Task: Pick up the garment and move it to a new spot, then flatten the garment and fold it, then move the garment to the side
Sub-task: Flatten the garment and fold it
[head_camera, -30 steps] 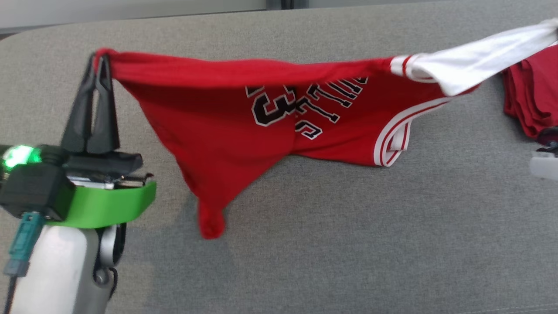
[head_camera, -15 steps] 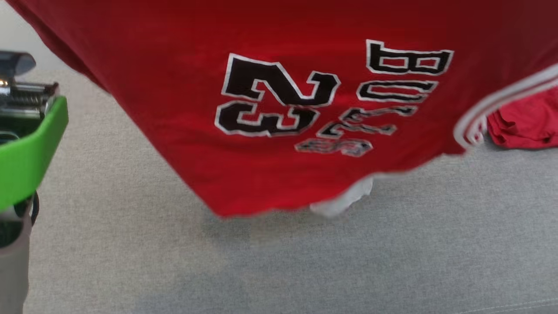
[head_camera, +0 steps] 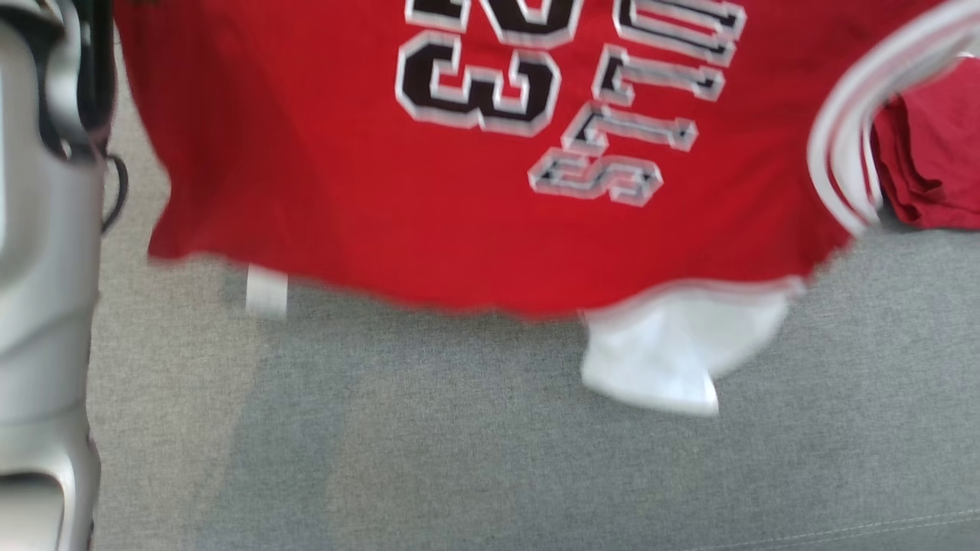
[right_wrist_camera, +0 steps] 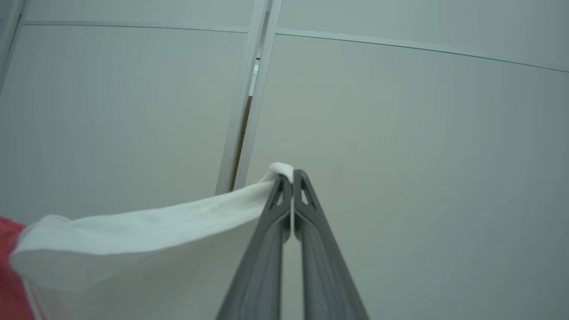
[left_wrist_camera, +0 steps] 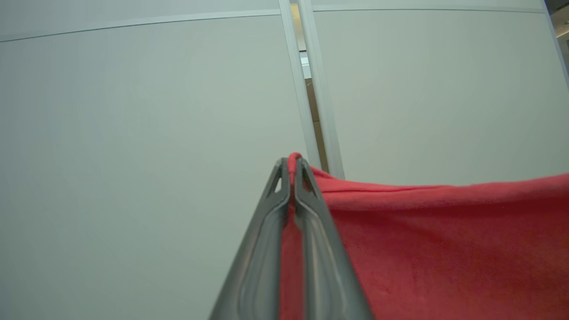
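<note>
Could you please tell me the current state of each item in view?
Red basketball shirt with white sleeves: lifted, hanging between both grippers.
Left gripper: shut on the shirt's red edge.
Right gripper: shut on its white sleeve.
Dark red cloth pile: lying on grey fabric surface.

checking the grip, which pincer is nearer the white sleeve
Right. The right pincer is shut on the white sleeve; the left pincer clamps the red cloth, clear of the sleeve.

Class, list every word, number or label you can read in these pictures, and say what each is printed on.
"3": black numeral on the red jersey; another numeral beside it is cut off.
"LLS": end of a word on the same jersey; its start is cut off.
White tag at the hem: too blurred to read.
</note>
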You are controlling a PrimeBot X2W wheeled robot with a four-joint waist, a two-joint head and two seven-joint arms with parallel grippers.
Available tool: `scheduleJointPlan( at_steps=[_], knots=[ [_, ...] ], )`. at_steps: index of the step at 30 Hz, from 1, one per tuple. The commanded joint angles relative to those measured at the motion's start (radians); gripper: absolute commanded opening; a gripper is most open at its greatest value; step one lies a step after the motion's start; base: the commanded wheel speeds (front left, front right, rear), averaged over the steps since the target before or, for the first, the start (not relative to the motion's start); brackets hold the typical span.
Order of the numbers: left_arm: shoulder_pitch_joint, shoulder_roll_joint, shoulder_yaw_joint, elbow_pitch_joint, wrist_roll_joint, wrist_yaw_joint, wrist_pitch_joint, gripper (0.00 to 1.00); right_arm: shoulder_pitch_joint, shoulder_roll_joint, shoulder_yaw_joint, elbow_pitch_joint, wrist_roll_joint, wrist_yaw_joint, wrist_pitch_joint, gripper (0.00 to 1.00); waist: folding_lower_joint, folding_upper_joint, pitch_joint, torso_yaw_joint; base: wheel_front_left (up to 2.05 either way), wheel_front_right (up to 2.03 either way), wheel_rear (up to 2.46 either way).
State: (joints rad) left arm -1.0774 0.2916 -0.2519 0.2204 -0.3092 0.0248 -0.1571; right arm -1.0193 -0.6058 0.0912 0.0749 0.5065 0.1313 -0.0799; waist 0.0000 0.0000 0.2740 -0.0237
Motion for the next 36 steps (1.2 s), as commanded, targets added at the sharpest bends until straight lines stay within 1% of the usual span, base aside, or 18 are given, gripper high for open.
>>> scheduleJointPlan(
  at_steps=[1, 4, 7, 10, 12, 16, 21, 24, 27, 29, 31, 36],
  knots=[
    [-0.062, -0.007, 0.009, 0.068, -0.01, -0.008, -0.026, 0.0, -0.068, 0.017, 0.023, 0.047, 0.007, -0.001, -0.019, 0.0, 0.0, 0.0, 0.035, -0.001, 0.0, 0.0, 0.0],
    [-0.168, -0.026, 0.018, 0.238, -0.019, -0.031, -0.071, 0.0, -0.202, 0.064, 0.073, 0.185, 0.022, -0.001, -0.058, 0.0, 0.0, 0.0, 0.041, -0.008, 0.0, 0.0, 0.0],
    [-0.239, -0.035, 0.015, 0.368, -0.01, -0.048, -0.09, 0.0, -0.296, 0.116, 0.101, 0.323, 0.056, -0.001, -0.078, 0.0, 0.0, 0.0, 0.043, -0.013, 0.0, 0.0, 0.0],
    [-0.256, -0.05, 0.01, 0.503, -0.016, -0.057, -0.098, 0.0, -0.334, 0.165, 0.152, 0.454, 0.081, -0.001, -0.083, 0.0, 0.0, 0.0, 0.051, -0.013, 0.0, 0.0, 0.0],
    [-0.236, -0.065, 0.013, 0.6, -0.028, -0.061, -0.1, 0.0, -0.321, 0.196, 0.193, 0.537, 0.096, -0.001, -0.098, 0.0, 0.0, 0.0, 0.056, -0.014, 0.0, 0.0, 0.0],
    [-0.154, -0.108, 0.03, 0.777, -0.064, -0.069, -0.105, 0.0, -0.235, 0.249, 0.264, 0.683, 0.142, -0.001, -0.124, 0.0, 0.0, 0.0, 0.075, -0.014, 0.0, 0.0, 0.0],
    [-0.033, -0.159, 0.055, 0.933, -0.112, -0.089, -0.109, 0.0, -0.095, 0.305, 0.347, 0.787, 0.212, -0.001, -0.159, 0.0, 0.0, 0.0, 0.1, -0.015, 0.0, 0.0, 0.0],
    [0.046, -0.183, 0.081, 0.955, -0.14, -0.097, -0.108, 0.0, 0.013, 0.325, 0.38, 0.8, 0.279, -0.001, -0.176, 0.0, 0.0, 0.0, 0.113, -0.016, 0.0, 0.0, 0.0],
    [0.128, -0.193, 0.097, 0.924, -0.138, -0.098, -0.109, 0.0, 0.114, 0.324, 0.405, 0.767, 0.328, -0.001, -0.184, 0.0, 0.0, 0.0, 0.118, -0.017, 0.0, 0.0, 0.0],
    [0.187, -0.186, 0.133, 0.87, -0.145, -0.088, -0.108, 0.0, 0.18, 0.309, 0.395, 0.713, 0.342, 0.0, -0.186, 0.0, 0.0, 0.0, 0.115, -0.02, 0.0, 0.0, 0.0],
    [0.254, -0.187, 0.163, 0.799, -0.136, -0.09, -0.108, 0.0, 0.264, 0.295, 0.363, 0.646, 0.353, -0.001, -0.184, 0.0, 0.0, 0.0, 0.104, -0.019, 0.0, 0.0, 0.0],
    [0.454, -0.187, 0.235, 0.6, -0.098, -0.094, -0.108, 0.0, 0.508, 0.268, 0.267, 0.427, 0.312, 0.0, -0.185, 0.0, 0.0, 0.0, 0.052, -0.014, 0.0, 0.0, 0.0]
  ],
)
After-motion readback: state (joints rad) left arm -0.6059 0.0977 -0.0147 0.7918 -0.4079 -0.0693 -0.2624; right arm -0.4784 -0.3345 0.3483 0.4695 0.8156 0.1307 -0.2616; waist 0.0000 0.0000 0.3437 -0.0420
